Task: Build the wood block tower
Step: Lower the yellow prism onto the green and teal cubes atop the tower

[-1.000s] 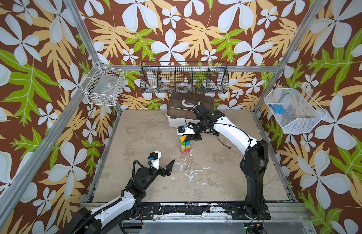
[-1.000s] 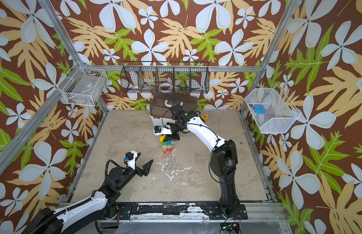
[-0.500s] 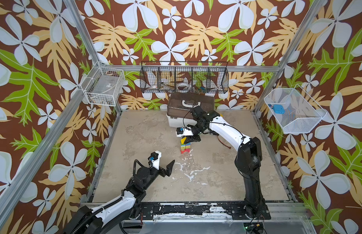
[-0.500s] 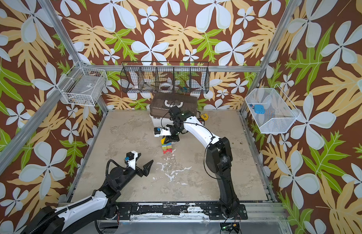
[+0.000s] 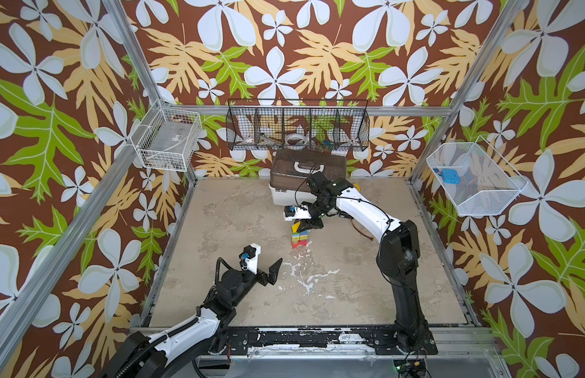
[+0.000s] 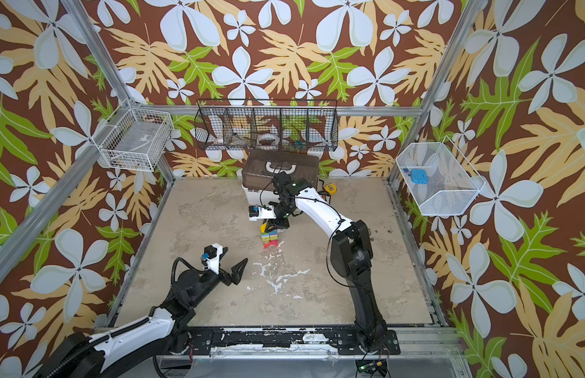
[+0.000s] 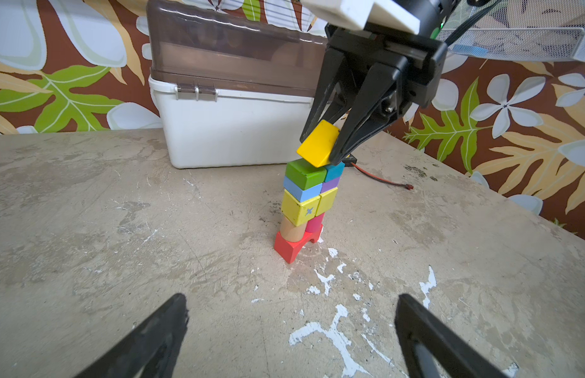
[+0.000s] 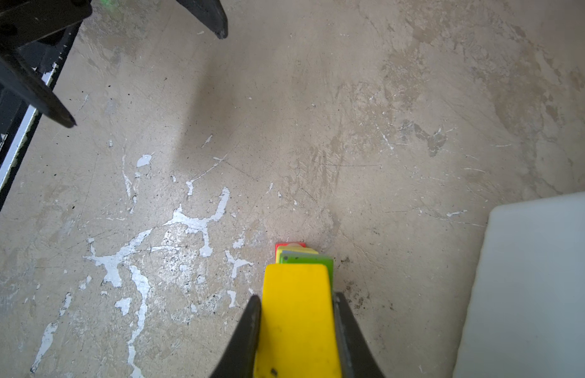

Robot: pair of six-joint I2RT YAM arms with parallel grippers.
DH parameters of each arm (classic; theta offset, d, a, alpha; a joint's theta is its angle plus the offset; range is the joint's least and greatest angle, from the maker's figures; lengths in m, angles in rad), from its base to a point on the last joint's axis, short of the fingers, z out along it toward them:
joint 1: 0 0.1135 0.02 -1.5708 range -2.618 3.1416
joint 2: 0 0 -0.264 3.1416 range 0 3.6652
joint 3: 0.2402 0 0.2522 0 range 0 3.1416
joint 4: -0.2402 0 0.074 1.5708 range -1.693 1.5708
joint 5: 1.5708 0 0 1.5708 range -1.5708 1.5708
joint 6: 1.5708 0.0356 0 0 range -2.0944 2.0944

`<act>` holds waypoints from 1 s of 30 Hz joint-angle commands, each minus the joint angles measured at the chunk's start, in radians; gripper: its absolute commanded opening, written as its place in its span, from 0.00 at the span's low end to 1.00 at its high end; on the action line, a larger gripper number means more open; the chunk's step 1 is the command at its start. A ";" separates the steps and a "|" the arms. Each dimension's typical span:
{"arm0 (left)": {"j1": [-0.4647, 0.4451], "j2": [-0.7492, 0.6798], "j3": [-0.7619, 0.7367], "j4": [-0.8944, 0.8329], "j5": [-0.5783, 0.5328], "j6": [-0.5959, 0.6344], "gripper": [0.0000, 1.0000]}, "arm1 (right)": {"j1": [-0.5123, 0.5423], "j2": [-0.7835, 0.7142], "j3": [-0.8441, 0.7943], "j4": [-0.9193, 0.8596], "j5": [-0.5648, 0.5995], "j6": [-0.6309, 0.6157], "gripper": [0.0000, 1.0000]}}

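The tower (image 5: 299, 236) (image 6: 270, 238) (image 7: 306, 203) stands mid-table. It has a red arch at the bottom, then tan and pink cylinders, two yellow cubes, blue and purple, and green and teal on top. My right gripper (image 5: 306, 225) (image 6: 274, 226) (image 7: 318, 149) (image 8: 297, 296) hangs over the tower, shut on the yellow rounded piece (image 7: 318, 143) (image 8: 297, 314). The piece is tilted, its lower edge at the top blocks. My left gripper (image 5: 266, 266) (image 6: 230, 261) (image 7: 292, 299) is open and empty, low over the table in front of the tower.
A white box with a brown lid (image 5: 306, 176) (image 7: 232, 131) stands just behind the tower. A thin red-and-black wire (image 7: 382, 180) lies on the table to its right. Wire baskets (image 5: 297, 127) hang on the walls.
My right gripper, still holding the yellow piece, has moved down slightly over the tower. The left arm has not moved.
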 commanded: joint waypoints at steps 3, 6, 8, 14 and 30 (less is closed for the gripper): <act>0.000 0.004 -0.015 0.040 -0.009 0.004 1.00 | 0.001 0.011 0.014 -0.016 -0.002 0.010 0.01; -0.001 0.004 -0.014 0.040 -0.009 0.004 1.00 | 0.001 0.017 0.017 -0.014 -0.001 0.012 0.02; 0.000 0.004 -0.014 0.039 -0.009 0.004 1.00 | 0.001 0.020 0.017 -0.014 0.000 0.012 0.02; 0.000 0.005 -0.015 0.040 -0.009 0.003 1.00 | 0.000 0.025 0.016 -0.011 0.024 0.017 0.03; 0.000 0.008 -0.014 0.041 -0.008 0.004 1.00 | 0.001 0.025 0.017 -0.002 0.024 0.030 0.12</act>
